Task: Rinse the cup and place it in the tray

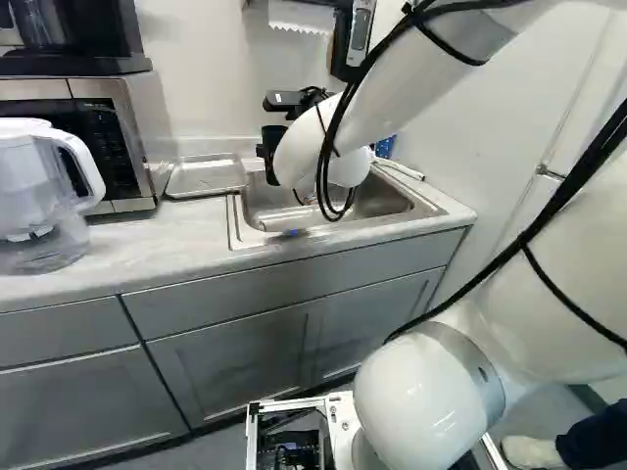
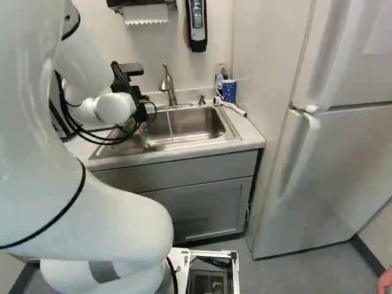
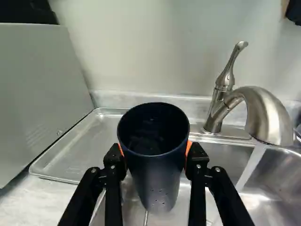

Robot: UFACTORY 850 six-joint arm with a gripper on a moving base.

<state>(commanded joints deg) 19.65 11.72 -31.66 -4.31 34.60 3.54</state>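
In the left base view my gripper (image 1: 267, 152) is at the sink's left part, near the tray (image 1: 206, 176). The wrist view shows the gripper (image 3: 154, 153) shut on the dark cup (image 3: 157, 174), an orange pad at each side of it. The cup is roughly upright, its open mouth showing and droplets on its lower wall. It hangs over the sink (image 2: 208, 125), beside the metal tray (image 3: 75, 150) on the counter. Water (image 3: 251, 165) runs from the faucet (image 3: 268, 115) into the basin, apart from the cup.
A microwave (image 1: 103, 137) stands beside the tray, with a clear pitcher (image 1: 39, 196) in front of it. Behind the sink's far corner are a blue cup (image 2: 229, 90) and a white brush (image 2: 231, 107). A fridge (image 2: 331, 153) stands to the right of the counter.
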